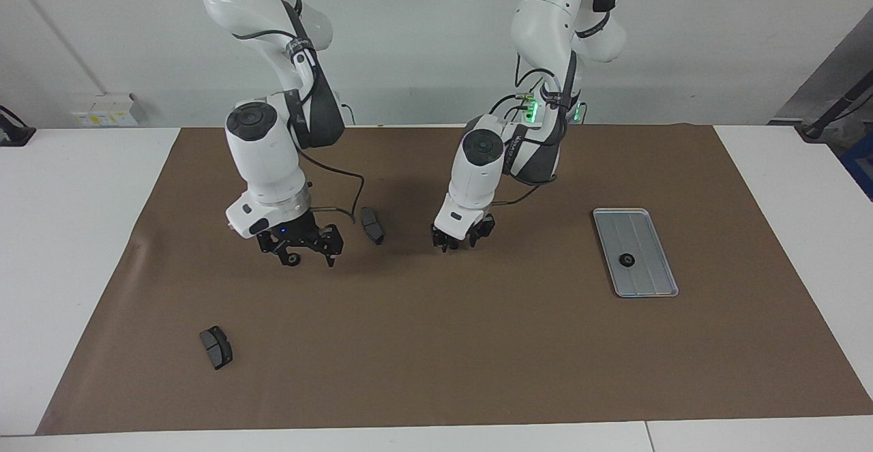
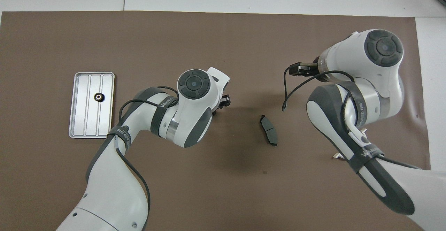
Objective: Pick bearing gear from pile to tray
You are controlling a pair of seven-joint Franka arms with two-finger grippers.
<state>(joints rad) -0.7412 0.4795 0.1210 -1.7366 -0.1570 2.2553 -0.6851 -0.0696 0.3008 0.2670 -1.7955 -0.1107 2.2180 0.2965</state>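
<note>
Counting one gear (image 1: 625,259) on the tray (image 1: 646,237) so far, right gripper (image 1: 310,258) splayed wide high over the mat (image 1: 477,343) near a pad (image 1: 372,226), left gripper (image 1: 462,239) low mid-mat, clench unreadable.

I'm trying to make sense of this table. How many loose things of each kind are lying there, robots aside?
Gears: 2, one in the tray, one under the right gripper
Pads: 2
Bracket: 1, mostly hidden
Tray: 1
Total: 6 in sight; more may be hidden.
</note>
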